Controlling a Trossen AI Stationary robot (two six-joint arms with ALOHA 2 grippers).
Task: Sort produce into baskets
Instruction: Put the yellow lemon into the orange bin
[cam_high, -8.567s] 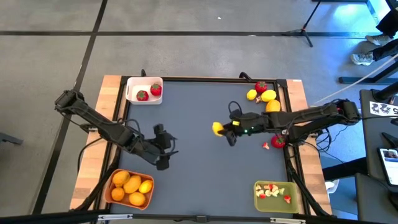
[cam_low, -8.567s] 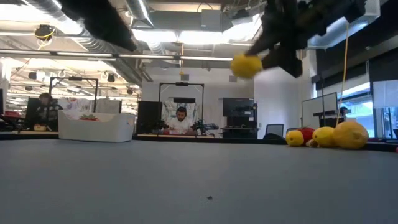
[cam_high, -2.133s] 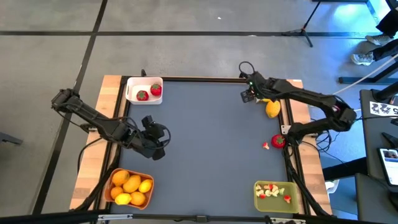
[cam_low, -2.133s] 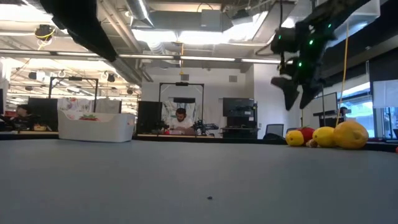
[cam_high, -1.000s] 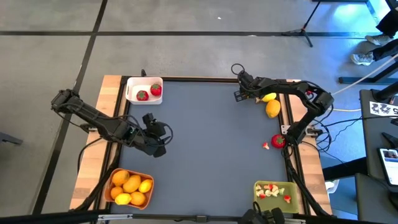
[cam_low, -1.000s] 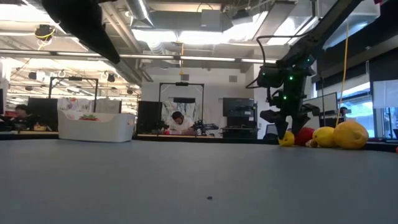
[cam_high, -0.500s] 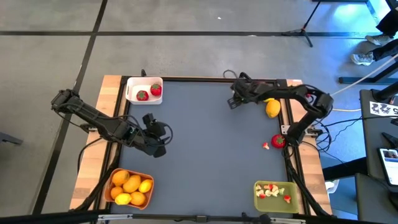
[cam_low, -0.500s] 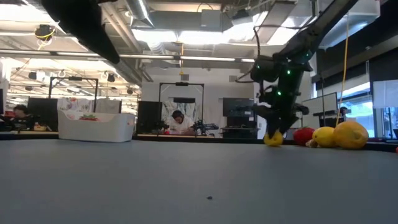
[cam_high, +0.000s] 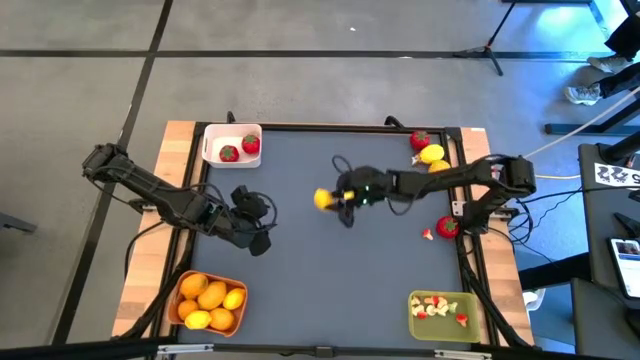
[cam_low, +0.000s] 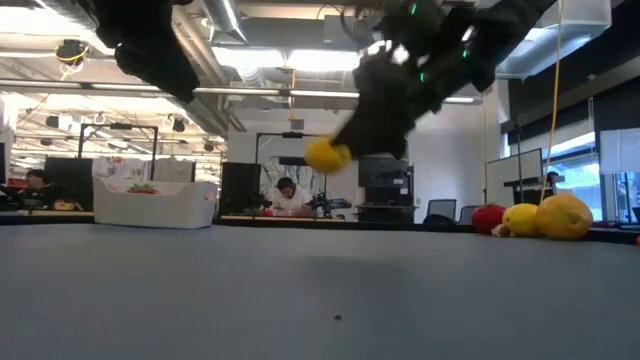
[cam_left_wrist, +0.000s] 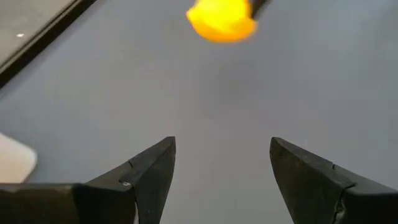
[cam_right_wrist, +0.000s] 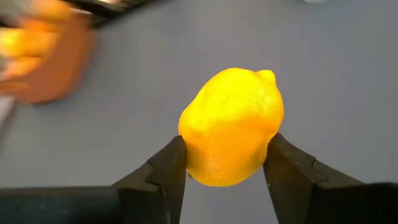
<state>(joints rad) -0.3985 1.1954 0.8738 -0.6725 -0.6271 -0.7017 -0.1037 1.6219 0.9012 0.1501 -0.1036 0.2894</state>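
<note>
My right gripper (cam_high: 330, 199) is shut on a yellow lemon (cam_high: 322, 199) (cam_right_wrist: 231, 127) above the middle of the dark mat; the low view shows the lemon (cam_low: 326, 155) well above the table. My left gripper (cam_high: 262, 226) hovers open at the mat's left with nothing between its fingers (cam_left_wrist: 221, 168). The white basket (cam_high: 232, 144) at the far left holds two strawberries. The orange basket (cam_high: 207, 302) at the near left holds lemons and oranges. The olive-green basket (cam_high: 443, 312) at the near right holds small pale and red bits. My right gripper pinches the lemon's two long sides (cam_right_wrist: 189, 146) between its two fingers. The fingers come from the table's right, slanting down. The lemon is lifted clear of the table, its pointed end (cam_right_wrist: 267, 76) away from the wrist.
A strawberry (cam_high: 420, 140), a lemon (cam_high: 432, 154) and a larger yellow fruit (cam_high: 438, 167) lie at the mat's far right corner. Another strawberry (cam_high: 447, 227) and a small bit (cam_high: 427, 235) lie by the right edge. The mat's middle is bare.
My right gripper has taken the small lemon from the group at the far right corner, lifted it clear and swung quickly toward the table's left, turning as it went. It is now above the mat's middle. My left gripper's wrist has rolled slightly in place.
</note>
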